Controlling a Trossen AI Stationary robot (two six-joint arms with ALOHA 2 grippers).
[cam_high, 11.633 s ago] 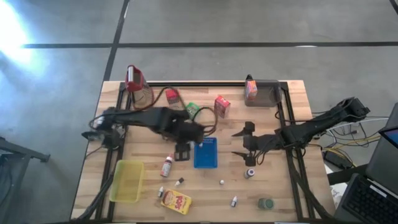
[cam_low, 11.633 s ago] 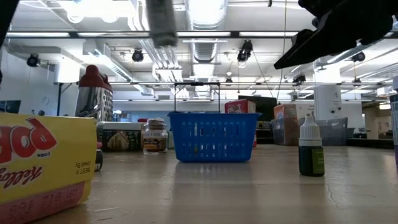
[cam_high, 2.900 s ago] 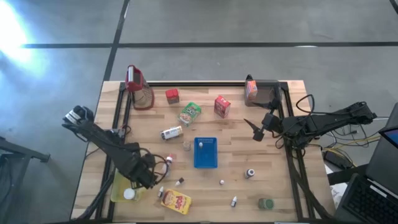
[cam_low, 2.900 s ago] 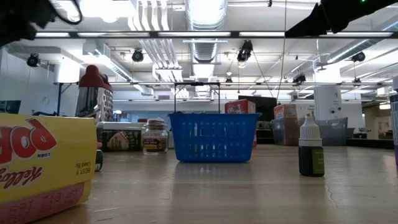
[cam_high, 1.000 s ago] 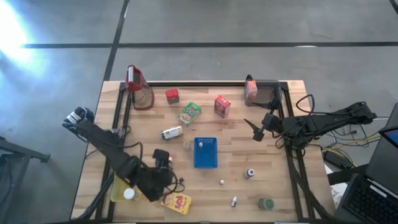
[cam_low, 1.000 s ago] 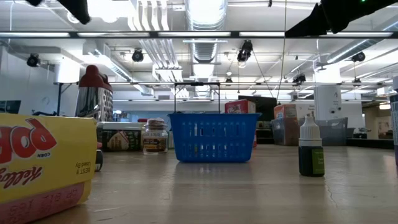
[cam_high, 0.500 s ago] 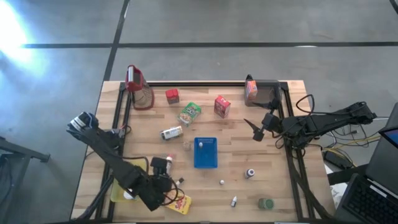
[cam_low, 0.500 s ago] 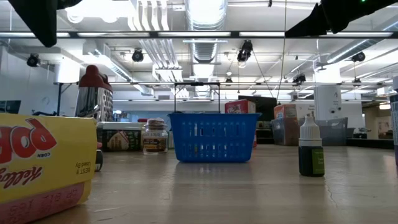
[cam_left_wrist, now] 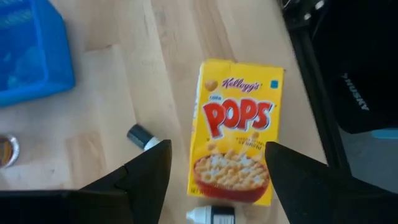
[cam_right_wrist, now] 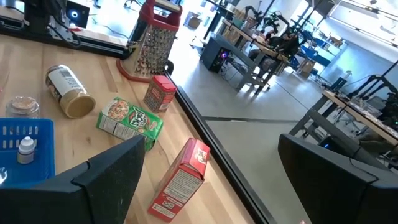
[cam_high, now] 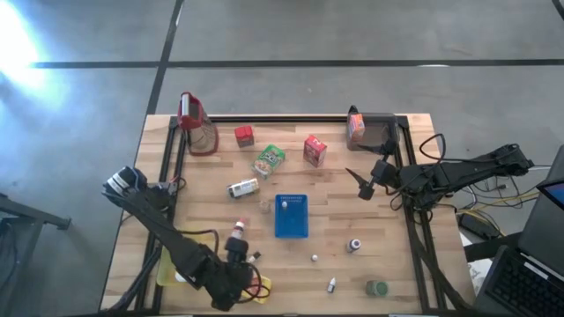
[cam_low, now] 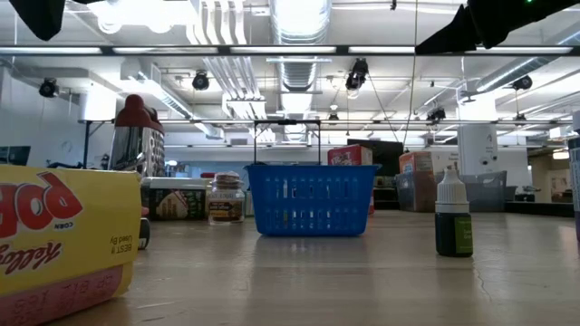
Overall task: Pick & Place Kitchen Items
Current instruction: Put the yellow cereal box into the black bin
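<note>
Directly below your left gripper point(cam_left_wrist: 214, 177) — jaws spread, nothing between them — lies the yellow cereal box point(cam_left_wrist: 237, 147) flat at the table's near edge, long axis running away from the fingers. Farther off, the right gripper point(cam_high: 363, 182) waits wide open.

A yellow Pops cereal carton point(cam_left_wrist: 236, 130) lies flat, face up, at the table's front left — a small white-capped bottle point(cam_left_wrist: 211, 215) just beside one end. Red point(cam_high: 315, 151) and green point(cam_high: 269, 160) cartons lie farther back, a round green tin point(cam_high: 377, 288) front right.

overhead looks down; low level; both share blue basket point(cam_high: 292, 217).
</note>
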